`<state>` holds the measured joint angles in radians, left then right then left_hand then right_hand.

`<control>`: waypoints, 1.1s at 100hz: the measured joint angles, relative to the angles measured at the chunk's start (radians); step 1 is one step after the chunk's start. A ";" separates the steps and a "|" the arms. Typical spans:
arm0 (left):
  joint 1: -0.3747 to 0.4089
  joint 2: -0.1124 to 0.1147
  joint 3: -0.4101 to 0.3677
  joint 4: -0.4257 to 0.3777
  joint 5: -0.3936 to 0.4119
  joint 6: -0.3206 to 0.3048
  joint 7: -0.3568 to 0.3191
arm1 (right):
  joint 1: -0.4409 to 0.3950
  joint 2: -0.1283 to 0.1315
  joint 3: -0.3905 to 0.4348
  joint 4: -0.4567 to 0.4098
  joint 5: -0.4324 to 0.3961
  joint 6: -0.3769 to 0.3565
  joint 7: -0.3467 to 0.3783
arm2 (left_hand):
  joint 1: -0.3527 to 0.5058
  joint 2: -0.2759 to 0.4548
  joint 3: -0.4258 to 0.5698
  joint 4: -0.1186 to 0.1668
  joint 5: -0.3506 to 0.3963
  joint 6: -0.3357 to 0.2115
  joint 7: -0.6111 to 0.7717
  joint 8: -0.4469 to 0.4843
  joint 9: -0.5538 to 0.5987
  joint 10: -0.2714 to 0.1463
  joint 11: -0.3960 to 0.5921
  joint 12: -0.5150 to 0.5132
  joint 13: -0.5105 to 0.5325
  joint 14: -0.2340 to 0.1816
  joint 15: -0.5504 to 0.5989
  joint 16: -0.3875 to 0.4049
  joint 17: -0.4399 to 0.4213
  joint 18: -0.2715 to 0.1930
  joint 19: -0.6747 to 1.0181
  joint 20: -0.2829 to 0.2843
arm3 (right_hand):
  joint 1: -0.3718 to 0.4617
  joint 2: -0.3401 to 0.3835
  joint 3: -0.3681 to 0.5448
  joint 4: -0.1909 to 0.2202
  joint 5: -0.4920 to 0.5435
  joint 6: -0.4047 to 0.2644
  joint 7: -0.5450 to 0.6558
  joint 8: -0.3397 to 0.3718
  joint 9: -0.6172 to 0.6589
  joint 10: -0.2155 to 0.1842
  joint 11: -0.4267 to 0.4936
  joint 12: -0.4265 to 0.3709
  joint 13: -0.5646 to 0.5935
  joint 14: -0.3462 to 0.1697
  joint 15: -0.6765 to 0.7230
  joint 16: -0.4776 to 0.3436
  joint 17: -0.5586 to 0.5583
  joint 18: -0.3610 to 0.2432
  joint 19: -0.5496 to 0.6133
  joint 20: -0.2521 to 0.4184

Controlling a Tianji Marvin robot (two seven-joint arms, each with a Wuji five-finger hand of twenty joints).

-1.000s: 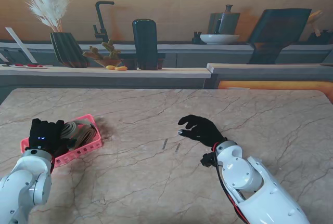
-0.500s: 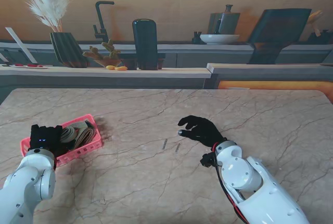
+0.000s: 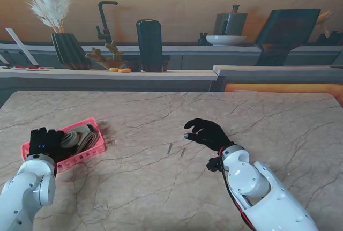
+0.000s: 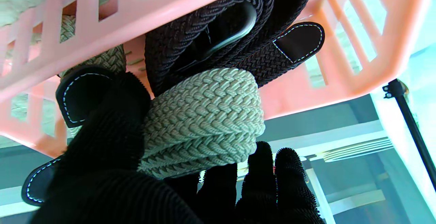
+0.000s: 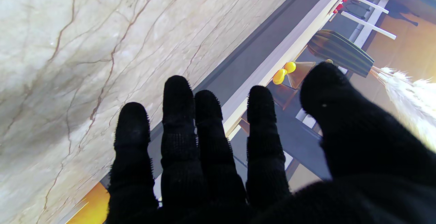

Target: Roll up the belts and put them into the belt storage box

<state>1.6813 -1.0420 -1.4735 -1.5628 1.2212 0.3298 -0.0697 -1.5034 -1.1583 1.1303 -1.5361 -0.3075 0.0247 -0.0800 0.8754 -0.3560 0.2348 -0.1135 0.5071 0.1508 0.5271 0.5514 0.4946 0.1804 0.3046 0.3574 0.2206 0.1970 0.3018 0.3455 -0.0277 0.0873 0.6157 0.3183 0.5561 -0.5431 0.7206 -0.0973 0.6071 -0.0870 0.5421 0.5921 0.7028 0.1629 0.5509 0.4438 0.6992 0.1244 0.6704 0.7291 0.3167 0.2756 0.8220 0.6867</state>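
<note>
The pink slatted belt box [image 3: 86, 156] stands at the table's left, with rolled belts [image 3: 83, 137] inside. My left hand [image 3: 44, 143], in a black glove, hovers over its near-left end. In the left wrist view the thumb [image 4: 112, 125] and fingers [image 4: 265, 179] are part open around a rolled grey-beige woven belt [image 4: 204, 115] at the box wall [image 4: 136, 16]. Beyond it a rolled black woven belt [image 4: 221, 29] with a dark leather tip lies in the box. My right hand [image 3: 206, 133] hovers over mid-table, open and holding nothing, its fingers [image 5: 180, 132] spread.
Two small metal pieces [image 3: 169, 148] [image 3: 183, 151] lie on the marble top just left of my right hand. Beyond the table's far edge runs a counter with a vase of pampas grass [image 3: 67, 49], a dark cylinder [image 3: 149, 46] and a tap.
My left hand has sunk slightly lower over the box end. The right hand has stayed put.
</note>
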 measured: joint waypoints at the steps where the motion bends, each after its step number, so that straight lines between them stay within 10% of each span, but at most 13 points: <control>1: 0.001 0.000 -0.001 -0.001 -0.001 0.000 0.001 | 0.000 0.000 0.000 0.000 0.000 0.000 0.000 | -0.005 0.001 0.000 0.001 0.000 0.000 -0.008 -0.002 -0.009 0.000 0.000 0.000 -0.003 0.000 0.000 0.000 0.000 0.000 -0.005 -0.001 | 0.000 0.000 0.000 0.000 0.000 0.000 0.000 0.000 0.000 0.000 0.000 0.000 0.000 0.000 0.000 0.000 0.000 0.000 0.000 0.000; 110: 0.072 -0.005 -0.063 -0.081 0.036 -0.029 -0.038 | -0.001 -0.008 -0.001 0.004 0.000 0.000 -0.030 | -0.244 -0.041 0.108 0.022 -0.237 -0.083 -0.266 -0.238 -0.231 0.000 -0.115 -0.102 -0.099 -0.008 -0.120 -0.055 -0.006 0.004 -0.285 -0.048 | 0.023 0.030 -0.012 0.002 0.000 0.000 0.038 -0.020 0.021 0.000 0.003 0.000 0.001 0.000 0.010 0.000 0.001 0.000 0.000 0.000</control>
<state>1.7536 -1.0471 -1.5363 -1.6442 1.2577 0.3003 -0.1078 -1.5039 -1.1662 1.1294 -1.5316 -0.3077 0.0243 -0.1105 0.6317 -0.3969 0.3427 -0.0911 0.2701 0.0681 0.2611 0.3134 0.2632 0.1806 0.1892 0.2557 0.1221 0.1889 0.1818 0.2907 -0.0339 0.0911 0.3304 0.2700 0.5795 -0.5136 0.7085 -0.0956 0.6071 -0.0870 0.5798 0.5718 0.7234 0.1630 0.5538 0.4437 0.7000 0.1244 0.6802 0.7291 0.3180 0.2756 0.8220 0.6867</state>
